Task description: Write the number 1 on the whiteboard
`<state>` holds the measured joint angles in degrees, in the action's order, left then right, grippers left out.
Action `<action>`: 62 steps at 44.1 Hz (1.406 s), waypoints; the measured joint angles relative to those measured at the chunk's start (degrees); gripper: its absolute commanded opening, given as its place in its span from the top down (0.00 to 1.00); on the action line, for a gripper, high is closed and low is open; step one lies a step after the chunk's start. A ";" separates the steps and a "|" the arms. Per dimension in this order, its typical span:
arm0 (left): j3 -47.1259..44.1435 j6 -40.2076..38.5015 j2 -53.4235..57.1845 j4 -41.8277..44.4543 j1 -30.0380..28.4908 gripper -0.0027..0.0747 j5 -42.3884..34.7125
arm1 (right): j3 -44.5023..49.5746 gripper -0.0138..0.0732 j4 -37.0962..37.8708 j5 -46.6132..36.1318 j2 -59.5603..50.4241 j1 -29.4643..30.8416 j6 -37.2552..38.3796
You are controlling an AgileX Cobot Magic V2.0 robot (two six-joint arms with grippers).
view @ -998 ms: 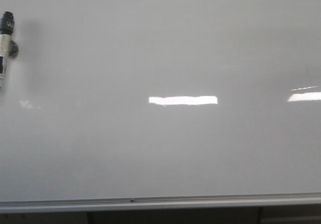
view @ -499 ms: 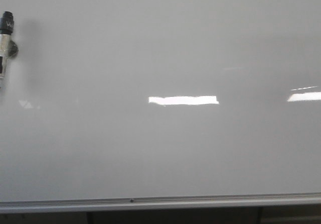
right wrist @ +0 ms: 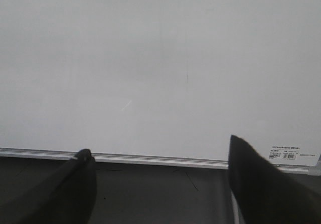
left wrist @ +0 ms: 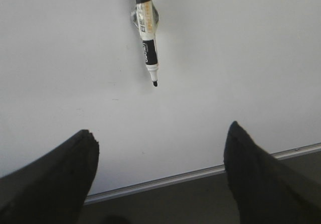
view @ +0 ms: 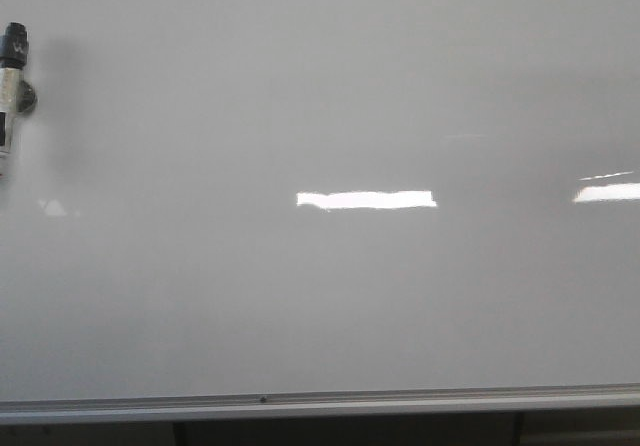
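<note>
my left claw (left wrist: 158,171) gapes empty; uncapped marker (left wrist: 146,30) ahead on the whiteboard (left wrist: 241,58) could slip if pinched off-centre

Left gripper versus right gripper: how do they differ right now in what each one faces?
The left gripper faces a marker stuck on the whiteboard, tip uncapped and pointing toward the frame rail; the right gripper faces bare board with no marker, only a small printed label by the rail. Shared: both are open, empty, and off the board. No written 1 is visible in any view.
</note>
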<state>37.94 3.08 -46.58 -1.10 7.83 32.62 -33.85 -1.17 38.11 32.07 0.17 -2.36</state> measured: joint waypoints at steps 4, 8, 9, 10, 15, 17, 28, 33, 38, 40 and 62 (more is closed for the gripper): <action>0.00 0.00 -4.61 -0.02 -0.01 0.30 -2.33 | 0.00 0.19 -0.10 -0.10 0.00 0.00 0.00; 0.00 0.00 -9.05 -0.02 -0.01 0.30 -5.79 | 0.00 0.19 -0.10 -0.10 0.00 0.00 0.00; 0.00 0.00 -10.39 -0.02 -0.01 0.30 -6.99 | 0.00 0.19 -0.10 -0.10 0.00 0.00 0.00; 0.00 0.00 -11.38 -0.13 -0.01 0.30 -7.85 | 0.00 0.19 -0.10 -0.10 0.00 0.00 0.00; 0.00 0.00 -16.52 -0.61 -0.01 0.30 -12.69 | 0.00 0.19 -0.10 -0.10 0.00 0.00 0.00; 0.00 0.00 -18.36 -0.74 -0.01 0.30 -14.85 | 0.00 0.19 -0.10 -0.10 0.00 0.00 0.00; 0.22 -0.21 -27.53 -5.14 -2.07 0.30 -25.66 | 0.00 0.19 -0.10 -0.10 0.00 0.00 0.00; 0.26 -0.21 -30.55 -5.90 -2.34 0.30 -29.76 | 0.00 0.19 -0.10 -0.23 0.00 0.00 0.00; 0.35 -0.21 -33.15 -6.03 -2.34 0.30 -32.62 | 0.00 0.19 -0.10 -0.35 0.00 0.00 0.00; 0.35 -0.21 -33.91 -6.03 -2.34 0.30 -33.96 | 0.00 0.19 -0.10 -0.42 0.00 0.00 0.00; 5.26 -0.21 -40.37 -6.12 -1.86 0.30 -37.76 | 0.00 0.19 -0.10 -0.42 0.00 0.00 0.00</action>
<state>43.20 2.87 -86.96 -7.22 5.97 -5.14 -33.85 -1.27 37.68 32.07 0.17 -2.36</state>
